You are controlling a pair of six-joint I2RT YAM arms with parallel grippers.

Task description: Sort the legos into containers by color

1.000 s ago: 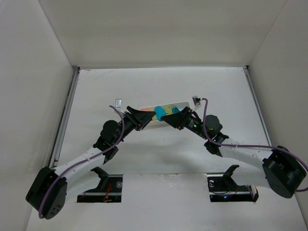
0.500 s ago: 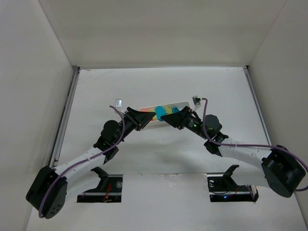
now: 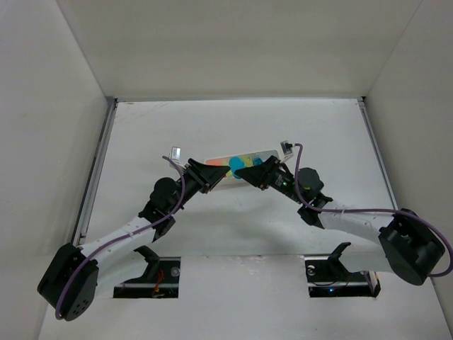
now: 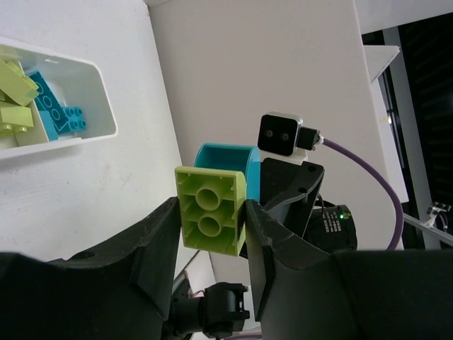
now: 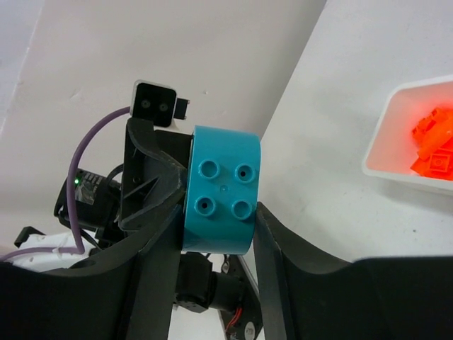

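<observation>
My left gripper is shut on a yellow-green brick, its hollow underside facing the camera. My right gripper is shut on a round cyan brick, studs facing the camera. The two bricks sit back to back; I cannot tell if they are joined. The cyan brick shows behind the green one in the left wrist view. In the top view both grippers, left and right, meet tip to tip in front of the white tray, with the cyan brick between them.
One tray end holds cyan bricks and yellow-green bricks. The other tray end holds orange-red bricks. White walls enclose the table on three sides.
Both grippers have hardly moved, still tip to tip and still holding their bricks.
</observation>
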